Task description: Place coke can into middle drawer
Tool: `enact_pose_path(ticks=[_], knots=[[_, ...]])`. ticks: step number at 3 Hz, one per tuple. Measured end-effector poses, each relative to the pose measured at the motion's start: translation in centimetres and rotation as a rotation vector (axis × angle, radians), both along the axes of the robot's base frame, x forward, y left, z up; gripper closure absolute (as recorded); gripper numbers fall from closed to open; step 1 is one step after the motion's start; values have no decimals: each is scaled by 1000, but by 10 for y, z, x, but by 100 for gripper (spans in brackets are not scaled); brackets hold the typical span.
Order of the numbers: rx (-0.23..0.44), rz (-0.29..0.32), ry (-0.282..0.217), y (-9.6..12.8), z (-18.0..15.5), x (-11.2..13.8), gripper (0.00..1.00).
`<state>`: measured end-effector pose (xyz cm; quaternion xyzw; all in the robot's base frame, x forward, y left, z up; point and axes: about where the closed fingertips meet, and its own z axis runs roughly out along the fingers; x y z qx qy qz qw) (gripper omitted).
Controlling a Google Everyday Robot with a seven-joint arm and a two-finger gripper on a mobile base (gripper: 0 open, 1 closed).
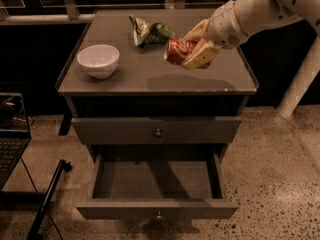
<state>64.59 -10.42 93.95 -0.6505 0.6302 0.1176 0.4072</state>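
Note:
The red coke can (177, 50) with white lettering lies on its side in the air above the cabinet top (125, 76), held in my gripper (196, 49). The gripper's tan fingers (199, 57) are shut on the can's right end, and the white arm reaches in from the upper right. The open drawer (156, 181), a wide shallow grey tray with a flat floor and a small knob on its front, is pulled out low at the front of the cabinet, below and toward the camera from the can.
A white bowl (98, 60) stands on the left of the cabinet top. A green foil snack bag (150, 31) lies at the back middle. A shut drawer front with a round knob (157, 132) sits above the open drawer. A laptop (11, 134) is at the left.

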Motion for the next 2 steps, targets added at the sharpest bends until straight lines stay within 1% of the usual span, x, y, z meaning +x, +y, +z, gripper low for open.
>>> enact_pose_path(ticks=[1, 2], knots=[[24, -30, -60, 3, 12, -23, 100], [100, -92, -122, 4, 10, -58, 100]])
